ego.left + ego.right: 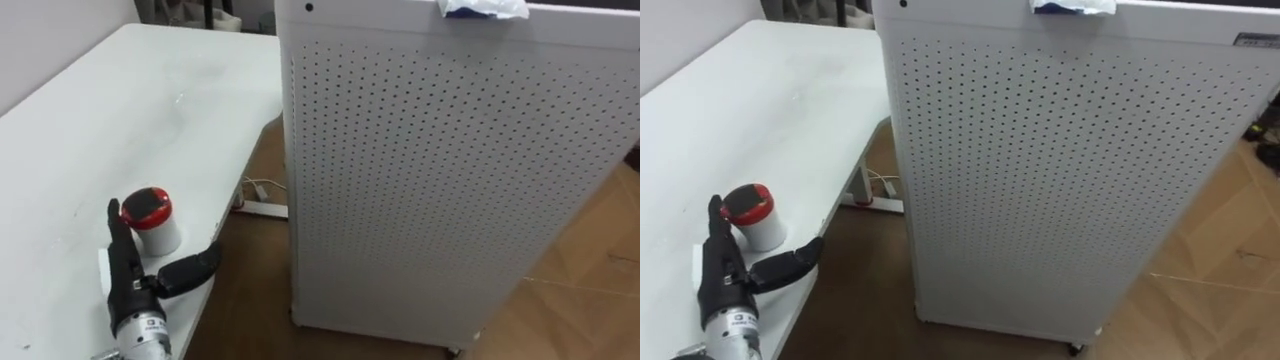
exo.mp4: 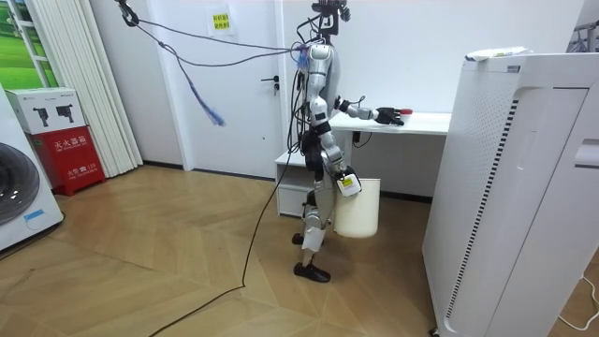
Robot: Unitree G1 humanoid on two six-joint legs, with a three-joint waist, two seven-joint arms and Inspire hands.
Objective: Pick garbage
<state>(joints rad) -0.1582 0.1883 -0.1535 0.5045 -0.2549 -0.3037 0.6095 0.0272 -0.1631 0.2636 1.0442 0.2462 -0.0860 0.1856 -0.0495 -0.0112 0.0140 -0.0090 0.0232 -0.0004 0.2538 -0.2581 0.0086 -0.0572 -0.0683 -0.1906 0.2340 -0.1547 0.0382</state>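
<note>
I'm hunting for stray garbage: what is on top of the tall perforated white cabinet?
A crumpled white and blue piece lies on the cabinet, at the near edge of its top. The surface behind it is hidden, so anything farther back cannot be seen.

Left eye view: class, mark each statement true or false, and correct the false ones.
1. The left hand is at the table beside the cup, its fingers straight. True.
2. The cup has a blue lid. False: the lid is red.
3. The cup lies tipped on its side. False: it stands upright on the table.
4. A crumpled wad sits on top of the perforated cabinet. True.
5. The cabinet stands on the table. False: it stands on the floor beside the table.
</note>
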